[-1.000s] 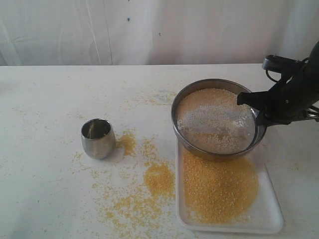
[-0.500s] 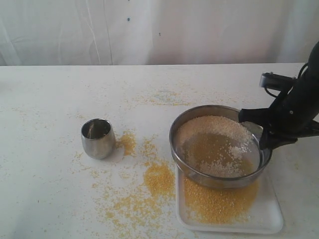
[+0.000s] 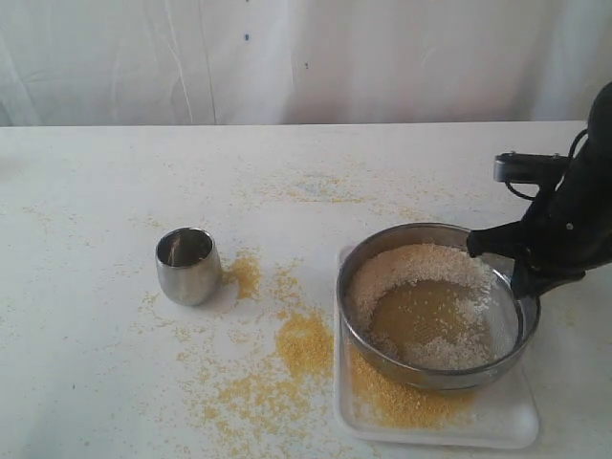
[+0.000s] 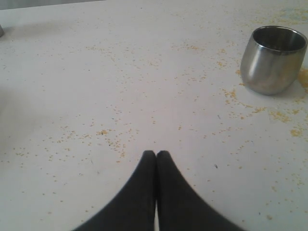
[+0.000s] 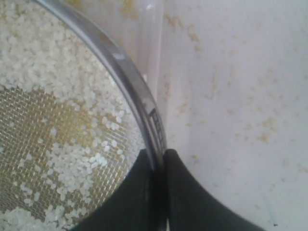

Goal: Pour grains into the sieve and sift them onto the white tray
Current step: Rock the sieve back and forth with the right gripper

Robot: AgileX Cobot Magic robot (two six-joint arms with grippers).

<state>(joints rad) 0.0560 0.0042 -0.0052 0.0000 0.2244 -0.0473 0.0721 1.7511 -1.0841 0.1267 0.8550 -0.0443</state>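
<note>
Sieve (image 3: pixel 422 316) in R hand (image 5: pixel 160 157) over white tray (image 3: pixel 499 421)

At your near right, the sieve (image 3: pixel 421 375) hangs over the white tray (image 3: pixel 497 428), grains (image 3: pixel 421 268) in both. Spilled meal (image 3: pixel 304 344) lies on the table (image 3: pixel 96 172) to its left, the cup (image 3: pixel 187 268) farther left.

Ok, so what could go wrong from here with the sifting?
The right fingers pinch only the thin rim of the sieve, on one side; loaded with pale grains, it might tilt or slip. The sieve spans nearly the full width of the white tray, so a shake off-centre could drop meal onto the table, where spilled meal lies beside the tray.
</note>
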